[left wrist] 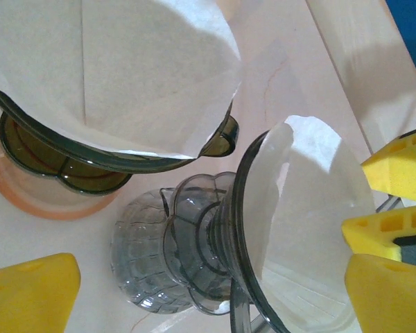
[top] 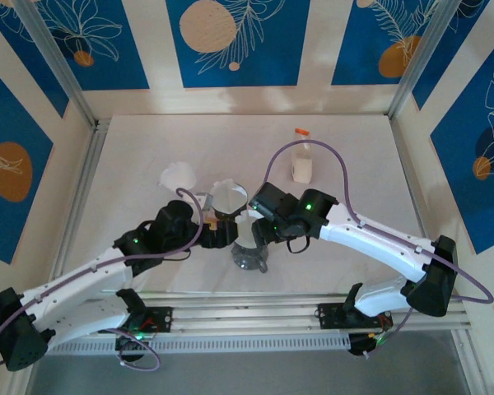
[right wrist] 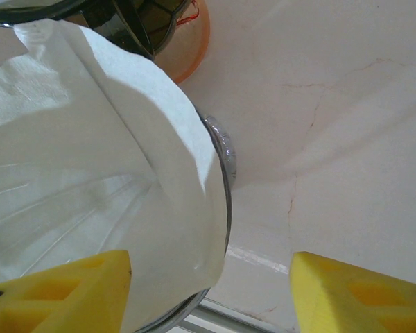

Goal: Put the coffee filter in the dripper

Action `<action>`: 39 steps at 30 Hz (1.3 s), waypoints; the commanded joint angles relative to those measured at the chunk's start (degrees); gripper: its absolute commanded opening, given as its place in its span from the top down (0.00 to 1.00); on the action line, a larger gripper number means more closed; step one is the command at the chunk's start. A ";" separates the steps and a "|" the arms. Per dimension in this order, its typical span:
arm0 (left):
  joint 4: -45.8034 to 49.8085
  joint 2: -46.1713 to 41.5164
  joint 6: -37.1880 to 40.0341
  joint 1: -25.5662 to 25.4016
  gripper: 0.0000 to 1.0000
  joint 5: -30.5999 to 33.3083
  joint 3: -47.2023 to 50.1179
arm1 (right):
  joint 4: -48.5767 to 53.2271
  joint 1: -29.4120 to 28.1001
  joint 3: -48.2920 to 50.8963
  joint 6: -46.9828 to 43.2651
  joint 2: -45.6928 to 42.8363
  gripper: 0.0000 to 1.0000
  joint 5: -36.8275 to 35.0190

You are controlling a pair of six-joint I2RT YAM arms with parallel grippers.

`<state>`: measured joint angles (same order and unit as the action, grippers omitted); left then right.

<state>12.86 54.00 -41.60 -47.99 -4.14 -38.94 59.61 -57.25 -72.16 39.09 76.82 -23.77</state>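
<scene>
With your right fingers (right wrist: 62,291) part open astride the dripper (left wrist: 201,236) rim and left fingers (left wrist: 28,291) open, both empty, press the coffee filter (right wrist: 90,173) flat inside.

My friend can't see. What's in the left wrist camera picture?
A clear grey dripper, standing upright, holds a white paper filter. Beside it a dark green dripper on an orange base holds another filter. Yellow fingers poke in at the edges.
</scene>
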 commanded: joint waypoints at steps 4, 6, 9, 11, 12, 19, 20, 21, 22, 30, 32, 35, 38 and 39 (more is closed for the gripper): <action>2.20 -1.46 1.47 0.59 0.00 3.12 -3.22 | 0.45 0.47 -4.13 -0.72 -2.62 0.31 -2.87; 3.96 -2.30 2.16 0.61 0.00 3.97 -4.33 | 0.05 0.57 -4.97 -1.28 -3.82 0.31 -3.96; 6.22 -4.40 3.62 0.61 0.00 6.22 -6.08 | -2.85 0.48 -4.80 -2.42 -6.74 0.30 -6.11; 7.64 -6.30 5.66 0.61 0.00 8.38 -7.20 | -5.39 0.48 -3.27 -2.94 -9.20 0.30 -7.72; 8.97 -7.19 6.97 0.58 0.00 10.40 -8.05 | -6.64 0.48 -2.42 -3.26 -10.36 0.29 -8.82; 16.88 -14.20 13.16 3.76 0.00 27.32 -12.30 | -15.33 0.71 6.36 -5.79 -18.61 0.29 -16.58; 16.85 -14.97 13.50 5.12 0.00 27.56 -12.30 | -16.55 1.03 7.89 -5.95 -19.76 0.29 -16.45; 17.04 -15.55 13.74 7.11 0.00 27.52 -12.35 | -17.53 1.39 9.33 -5.79 -20.79 0.27 -16.25; 18.04 -15.34 13.52 9.41 0.00 27.54 -12.69 | -18.08 1.77 10.52 -5.45 -21.64 0.27 -15.94; 15.75 -9.54 1.75 37.09 0.18 9.37 -9.13 | -19.16 4.60 14.95 -4.60 -25.25 0.27 -10.27; 12.32 -6.82 -2.65 43.73 0.26 2.26 -6.11 | -19.51 5.05 15.93 -4.66 -26.23 0.27 -9.45; 5.79 -2.53 -8.52 47.26 0.37 -3.22 0.32 | -19.71 5.90 17.27 -4.55 -27.87 0.27 -8.36; 0.41 1.77 -11.73 47.37 0.47 -4.21 5.45 | -20.51 6.98 18.57 -4.52 -29.63 0.27 -6.45; -0.80 3.07 -12.59 47.44 0.50 -3.95 6.62 | -20.87 7.30 18.95 -4.59 -30.28 0.27 -5.69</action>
<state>18.59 55.77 -48.40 -1.13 -2.92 -34.61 40.86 -50.65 -54.28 34.35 48.34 -32.14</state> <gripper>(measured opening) 0.517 0.732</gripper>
